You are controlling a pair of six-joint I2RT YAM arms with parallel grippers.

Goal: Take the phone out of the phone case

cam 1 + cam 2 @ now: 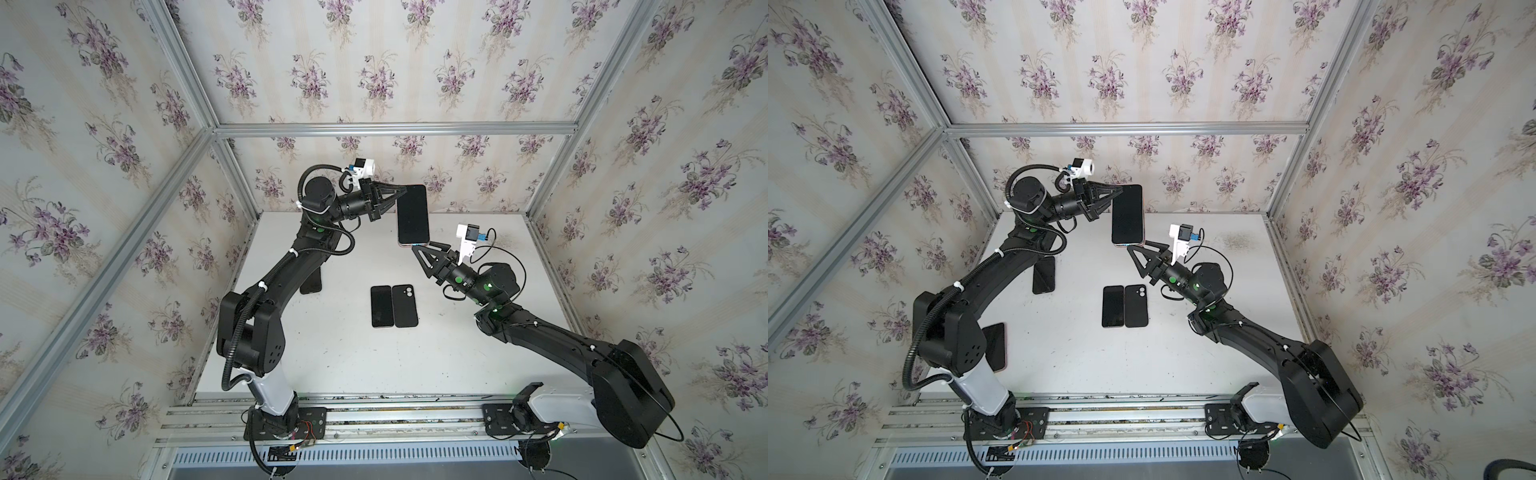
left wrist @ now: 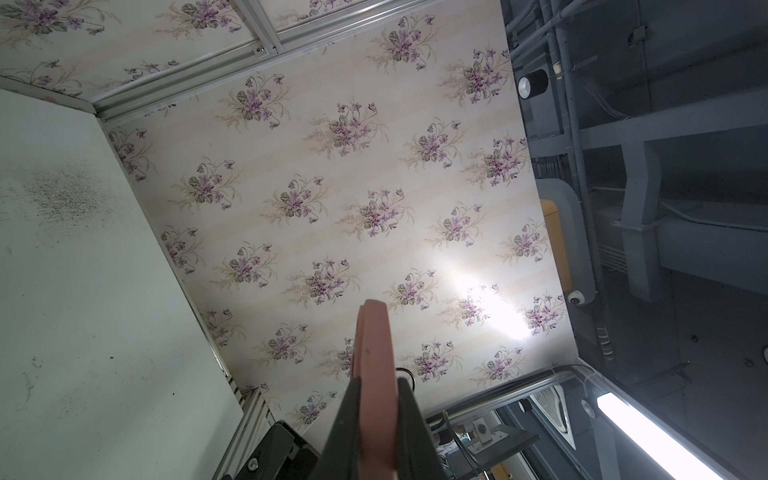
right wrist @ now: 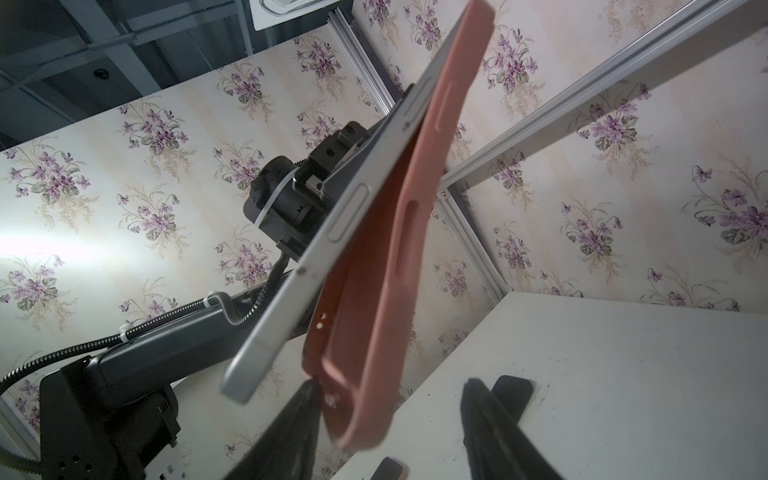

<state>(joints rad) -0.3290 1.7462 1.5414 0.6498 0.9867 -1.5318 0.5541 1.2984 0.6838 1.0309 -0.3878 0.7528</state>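
Observation:
A phone (image 1: 412, 214) with a dark screen hangs in the air above the table's back in both top views, still partly in a pink phone case (image 3: 390, 270). My left gripper (image 1: 401, 192) is shut on the upper end, its fingers (image 2: 353, 407) clamping the case's pink edge (image 2: 374, 365). In the right wrist view the phone's silver side (image 3: 332, 232) has peeled away from the case at the lower end. My right gripper (image 3: 390, 384) stands open around that lower end. One of its fingertips (image 3: 309, 390) touches the case's inner corner and the other stays apart.
A bare phone (image 1: 381, 306) and a black case (image 1: 405, 305) lie side by side mid-table. Another dark phone (image 1: 1043, 275) lies under the left arm, and one with a pink edge (image 1: 995, 347) sits near the left arm's base. Aluminium posts and wallpapered walls enclose the white table (image 1: 457, 353).

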